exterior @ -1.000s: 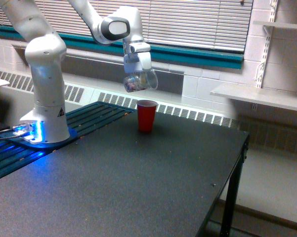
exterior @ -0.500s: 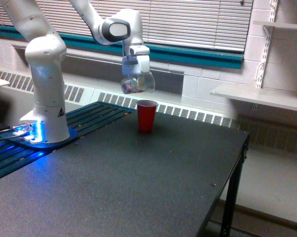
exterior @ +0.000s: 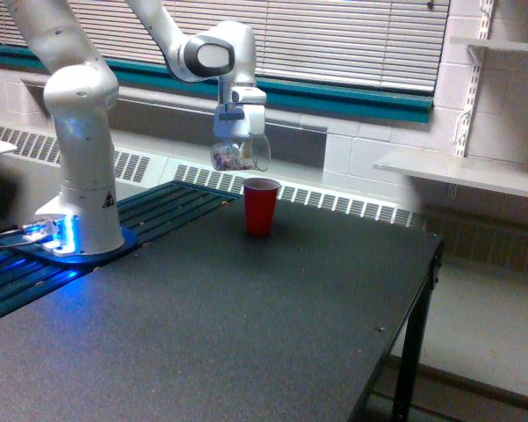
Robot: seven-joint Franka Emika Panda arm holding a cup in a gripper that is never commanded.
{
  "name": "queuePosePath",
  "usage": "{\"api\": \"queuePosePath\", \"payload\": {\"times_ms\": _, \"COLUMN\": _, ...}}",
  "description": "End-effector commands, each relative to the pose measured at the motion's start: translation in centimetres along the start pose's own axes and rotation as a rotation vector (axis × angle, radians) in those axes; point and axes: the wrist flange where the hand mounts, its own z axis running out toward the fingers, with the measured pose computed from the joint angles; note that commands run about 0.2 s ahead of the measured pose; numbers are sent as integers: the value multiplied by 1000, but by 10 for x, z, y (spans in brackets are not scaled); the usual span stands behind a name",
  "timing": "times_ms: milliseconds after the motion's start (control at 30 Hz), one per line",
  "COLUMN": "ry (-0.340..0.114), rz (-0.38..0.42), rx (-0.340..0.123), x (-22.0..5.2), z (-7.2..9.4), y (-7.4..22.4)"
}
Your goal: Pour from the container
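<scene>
A: Exterior view: claw (exterior: 237, 132) clamped on the container (exterior: 239, 154), up and just left of the red cup (exterior: 261, 206).
B: Light, thin, slick plastic. Keep hold high, squeeze gently.

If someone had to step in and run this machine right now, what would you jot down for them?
Gripper: shut on the clear cup, held in the air above the table, slightly toward the exterior view's left of the red cup.
Clear cup: pinkish bits visible inside; its tilt is hard to judge.
Red cup: upright on the table, near the far edge.
Done: clear cup lifted and carried close to the red cup.
Left: whether any bits have been poured cannot be told; the red cup's inside is hidden.
</scene>
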Motion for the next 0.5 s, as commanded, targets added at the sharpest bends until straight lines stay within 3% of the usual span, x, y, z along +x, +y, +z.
{"api": "queuePosePath", "payload": {"times_ms": 33, "ry": -17, "rz": -47, "rx": -26, "x": 7, "z": -2, "y": -3}}
{"api": "queuePosePath", "payload": {"times_ms": 500, "ry": -65, "rz": -109, "rx": -64, "x": 15, "z": 7, "y": -15}}
